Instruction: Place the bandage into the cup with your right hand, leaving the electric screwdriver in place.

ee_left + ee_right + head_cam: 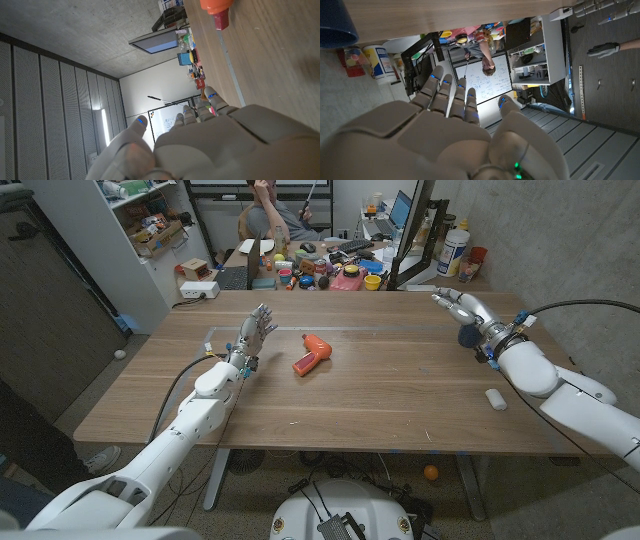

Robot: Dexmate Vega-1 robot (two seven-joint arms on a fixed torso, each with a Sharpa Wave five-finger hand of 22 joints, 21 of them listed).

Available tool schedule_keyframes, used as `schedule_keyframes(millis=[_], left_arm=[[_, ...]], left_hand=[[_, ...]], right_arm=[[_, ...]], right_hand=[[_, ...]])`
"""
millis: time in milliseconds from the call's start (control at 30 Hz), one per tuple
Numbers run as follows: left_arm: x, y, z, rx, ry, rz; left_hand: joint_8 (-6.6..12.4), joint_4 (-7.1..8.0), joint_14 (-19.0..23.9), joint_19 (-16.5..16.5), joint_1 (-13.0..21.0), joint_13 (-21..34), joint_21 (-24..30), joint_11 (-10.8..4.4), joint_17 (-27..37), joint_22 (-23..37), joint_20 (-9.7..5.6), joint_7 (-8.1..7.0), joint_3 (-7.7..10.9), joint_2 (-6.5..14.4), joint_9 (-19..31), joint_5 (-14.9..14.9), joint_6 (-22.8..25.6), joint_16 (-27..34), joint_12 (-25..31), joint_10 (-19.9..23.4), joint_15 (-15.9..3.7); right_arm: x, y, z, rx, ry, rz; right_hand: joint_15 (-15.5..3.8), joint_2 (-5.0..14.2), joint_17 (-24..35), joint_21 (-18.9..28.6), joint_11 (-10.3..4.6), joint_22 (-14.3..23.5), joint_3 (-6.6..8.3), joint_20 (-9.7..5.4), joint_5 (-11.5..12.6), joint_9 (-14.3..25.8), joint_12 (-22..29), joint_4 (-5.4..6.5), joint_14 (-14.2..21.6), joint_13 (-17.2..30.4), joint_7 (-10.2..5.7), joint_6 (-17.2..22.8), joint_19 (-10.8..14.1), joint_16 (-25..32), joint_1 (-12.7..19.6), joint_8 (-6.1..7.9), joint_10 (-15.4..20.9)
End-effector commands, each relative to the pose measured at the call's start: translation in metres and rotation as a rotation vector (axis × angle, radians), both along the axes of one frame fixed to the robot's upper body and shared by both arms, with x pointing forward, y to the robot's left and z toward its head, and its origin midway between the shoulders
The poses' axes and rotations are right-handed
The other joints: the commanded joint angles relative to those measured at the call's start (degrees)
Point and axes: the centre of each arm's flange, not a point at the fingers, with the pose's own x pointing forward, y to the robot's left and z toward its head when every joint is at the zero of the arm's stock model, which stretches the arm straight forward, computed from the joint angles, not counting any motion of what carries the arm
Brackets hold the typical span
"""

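Note:
The white bandage roll [496, 399] lies on the wooden table [380, 410] near its right front edge, beside my right forearm. The dark blue cup [467, 336] stands at the far right, partly hidden behind my right wrist; its rim also shows in the right wrist view [335, 22]. My right hand [463, 307] hovers just past the cup, fingers straight and apart, holding nothing [465, 130]. The orange electric screwdriver [313, 352] lies at mid-table [216, 7]. My left hand [255, 332] stands to its left, fingers spread, empty [210, 145].
Behind the table's far edge a cluttered desk [320, 272] carries toys and a keyboard, with a person [275, 210] seated beyond it. A white shelf unit [140, 240] stands at the back left. An orange ball [430, 473] lies on the floor.

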Motion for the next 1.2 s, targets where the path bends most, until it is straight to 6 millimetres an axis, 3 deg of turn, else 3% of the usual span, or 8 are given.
schedule_keyframes(millis=[33, 200, 300, 700, 800, 1000, 1200], left_arm=[[0.008, -0.006, 0.000, 0.013, 0.007, -0.014], [0.011, -0.007, 0.000, 0.017, 0.009, -0.017], [0.012, -0.007, 0.001, 0.021, 0.011, -0.019], [0.019, -0.014, 0.005, 0.049, 0.008, -0.044], [0.020, -0.017, 0.006, 0.060, 0.005, -0.058], [0.022, -0.027, 0.009, 0.081, -0.002, -0.088], [0.024, -0.035, 0.011, 0.095, -0.011, -0.115]], left_hand=[[0.04, 0.13, -0.2, 0.0, 0.0, 0.3, -0.2, -0.24, 0.2, 0.3, -5.02, -0.07, 0.29, 5.3, 0.2, 0.3, 0.0, 0.2, 0.2, 0.3, -2.29], [-0.02, 0.13, -0.2, 0.0, 0.0, 0.3, -0.3, -0.24, 0.2, 0.3, -5.00, -0.07, 0.29, 5.3, 0.2, 0.3, 0.0, 0.2, 0.2, 0.3, -2.33], [-0.04, 0.14, -0.2, 0.1, 0.0, 0.3, -0.3, -0.23, 0.2, 0.3, -5.04, -0.02, 0.29, 5.3, 0.2, 0.3, 0.0, 0.1, 0.2, 0.3, -2.30], [-0.10, 0.14, -0.2, 0.1, 0.0, 0.3, -0.4, -0.24, 0.2, 0.3, -5.06, 0.02, 0.28, 5.3, 0.3, 0.3, 0.0, 0.1, 0.2, 0.3, -2.29], [-0.13, 0.14, -0.2, 0.1, 0.0, 0.3, -0.4, -0.21, 0.2, 0.3, -5.03, 0.01, 0.27, 5.3, 0.3, 0.3, 0.0, 0.1, 0.2, 0.3, -2.31], [-0.17, 0.14, -0.2, 0.1, 0.0, 0.3, -0.5, -0.20, 0.2, 0.3, -5.03, 0.07, 0.27, 5.3, 0.3, 0.3, 0.0, 0.1, 0.2, 0.3, -2.31], [-0.20, 0.14, -0.2, 0.2, 0.0, 0.3, -0.5, -0.26, 0.2, 0.3, -5.06, 0.08, 0.26, 5.3, 0.3, 0.3, 0.0, 0.1, 0.2, 0.3, -2.32]], right_arm=[[-0.052, 0.001, 0.003, -0.209, -0.086, -0.233], [-0.065, 0.001, -0.002, -0.258, -0.115, -0.313], [-0.072, 0.000, -0.004, -0.277, -0.124, -0.346], [-0.103, -0.016, -0.011, -0.426, -0.153, -0.432], [-0.110, -0.023, -0.013, -0.471, -0.140, -0.458], [-0.117, -0.040, -0.016, -0.549, -0.071, -0.503], [-0.119, -0.062, -0.020, -0.548, 0.010, -0.564]], right_hand=[[-1.25, 0.53, 0.3, -0.3, -0.51, 0.2, 0.66, -0.08, -0.1, 0.1, 0.4, -0.44, 0.7, 0.2, -0.58, 1.3, 0.5, 0.0, 0.9, 0.64, 1.2], [-2.49, 0.94, 0.3, -0.5, -1.27, 0.2, 1.67, -0.40, -0.2, 0.1, 0.9, -1.17, 3.1, 0.2, -1.23, 7.7, 2.0, 0.2, 2.2, 2.15, 3.7], [-3.54, 1.01, 0.3, -0.6, -1.74, 0.3, 2.22, -0.52, -0.2, 0.1, 0.9, -1.84, 4.2, 0.2, -1.35, 8.5, 2.7, 0.2, 3.2, 1.97, 4.4], [-5.99, 0.63, 0.3, -0.2, -2.10, 0.3, 2.94, -1.54, -0.2, 0.1, 1.0, -2.72, 6.4, 0.2, -1.70, 9.8, 5.1, 0.3, 4.4, 1.58, 6.1], [-6.53, -0.73, 0.4, -0.1, -2.07, 0.3, 2.17, -1.71, -0.4, 0.1, 0.9, -2.85, 6.9, 0.2, -1.79, 9.8, 5.9, 0.3, 3.9, 1.28, 6.2], [-7.06, -5.32, 0.7, -0.6, -2.20, 0.2, -1.41, -1.90, -0.2, 0.1, 0.2, -2.33, 7.0, 0.2, -2.31, 8.8, 7.2, 0.0, 0.5, 0.10, 5.6], [-7.32, -7.80, 0.7, -1.1, -2.54, 0.1, -3.19, -1.17, 0.3, 0.1, -0.5, -2.34, 6.4, 0.3, -2.59, 7.0, 7.7, -0.4, -1.1, -0.66, 4.5]])
